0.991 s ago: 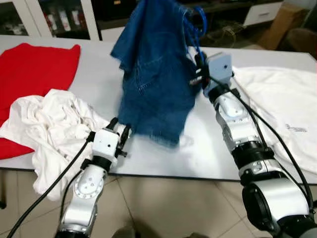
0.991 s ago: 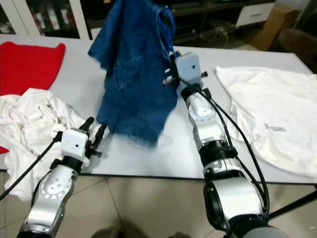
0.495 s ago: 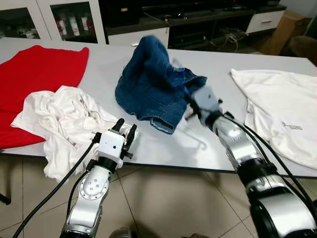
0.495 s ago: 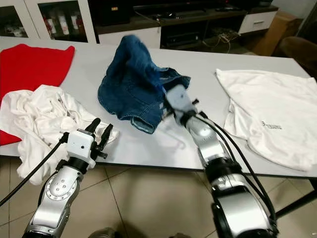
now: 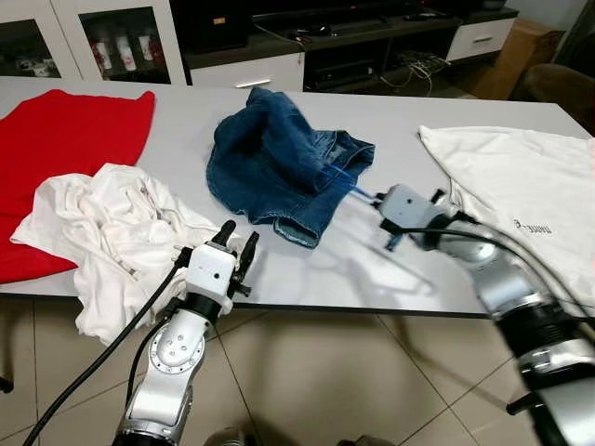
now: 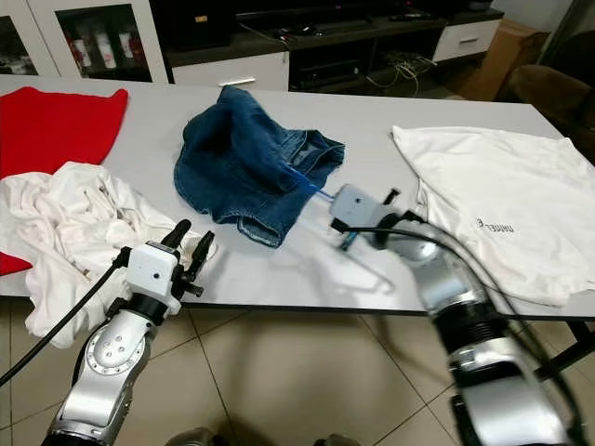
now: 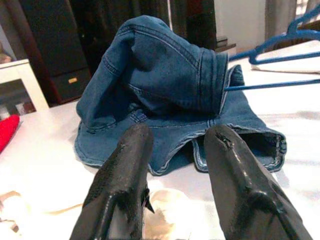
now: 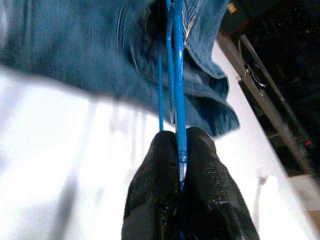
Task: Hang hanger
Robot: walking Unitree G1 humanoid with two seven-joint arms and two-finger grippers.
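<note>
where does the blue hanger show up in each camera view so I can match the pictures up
Left eye view: the blue hanger runs from the denim shorts to the right gripper, centre right.
Right eye view: hanger, just right of centre.
Left wrist view: hanger, upper right, sticking out of the shorts.
Right wrist view: hanger, upper middle, pinched in the gripper.
Shared landmark: the denim shorts.

White table [image 5: 372, 121] carries four garments. Red cloth [image 5: 65, 149] lies flat at the left edge, running off view. Crumpled white garment [image 5: 112, 232] sits just beside it at the front-left, part draped over the front edge. Blue denim shorts [image 5: 279, 167] are bunched mid-table (waistband opening toward the right). White T-shirt [image 5: 511, 186] is spread at the right edge, small print on it, unreadable. Behind the far edge: white cabinet with glass doors [image 5: 121, 42], dark shelving [image 5: 372, 28]. Tiled floor [image 5: 353, 381] below.
</note>
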